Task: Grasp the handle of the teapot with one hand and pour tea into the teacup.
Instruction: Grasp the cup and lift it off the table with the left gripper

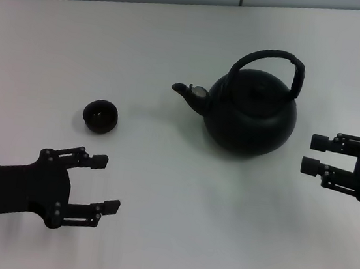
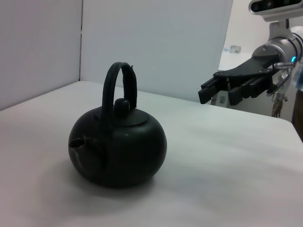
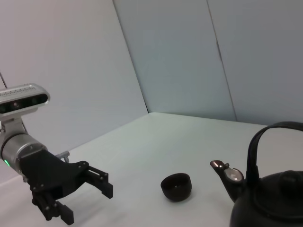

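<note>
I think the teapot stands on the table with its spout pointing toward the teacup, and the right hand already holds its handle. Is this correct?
Not quite. The head view shows the right hand open beside the teapot, apart from it, not holding the handle. The rest holds: the teapot stands on the table with its spout toward the teacup.

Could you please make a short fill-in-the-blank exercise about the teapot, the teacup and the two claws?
1. The spout of the teapot points toward the ____.
2. The handle stands ____ over the lid.
3. The right claw has its fingers ____ beside the teapot.
4. The left claw, open, holds ____.

Missing words: teacup; upright; open; nothing
</note>
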Robot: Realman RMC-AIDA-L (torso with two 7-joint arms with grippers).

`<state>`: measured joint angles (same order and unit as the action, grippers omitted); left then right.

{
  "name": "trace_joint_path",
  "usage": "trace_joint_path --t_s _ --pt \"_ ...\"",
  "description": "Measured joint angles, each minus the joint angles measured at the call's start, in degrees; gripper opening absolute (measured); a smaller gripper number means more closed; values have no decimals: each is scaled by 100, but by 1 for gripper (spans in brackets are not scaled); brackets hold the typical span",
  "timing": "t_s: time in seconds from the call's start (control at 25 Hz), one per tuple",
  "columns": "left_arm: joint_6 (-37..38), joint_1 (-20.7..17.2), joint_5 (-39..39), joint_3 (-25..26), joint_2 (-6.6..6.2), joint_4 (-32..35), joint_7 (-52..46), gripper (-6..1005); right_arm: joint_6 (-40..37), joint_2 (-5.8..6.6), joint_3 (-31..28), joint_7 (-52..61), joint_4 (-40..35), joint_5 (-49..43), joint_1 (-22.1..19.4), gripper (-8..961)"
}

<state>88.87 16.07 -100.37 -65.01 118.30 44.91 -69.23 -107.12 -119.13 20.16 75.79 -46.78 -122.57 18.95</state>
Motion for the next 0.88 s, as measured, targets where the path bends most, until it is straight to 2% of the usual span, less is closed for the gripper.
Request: trace_joint_path --t_s 0.88 --pt "-80 55 164 60 22 -62 17 814 8 -13 -48 -440 182 32 -1 558"
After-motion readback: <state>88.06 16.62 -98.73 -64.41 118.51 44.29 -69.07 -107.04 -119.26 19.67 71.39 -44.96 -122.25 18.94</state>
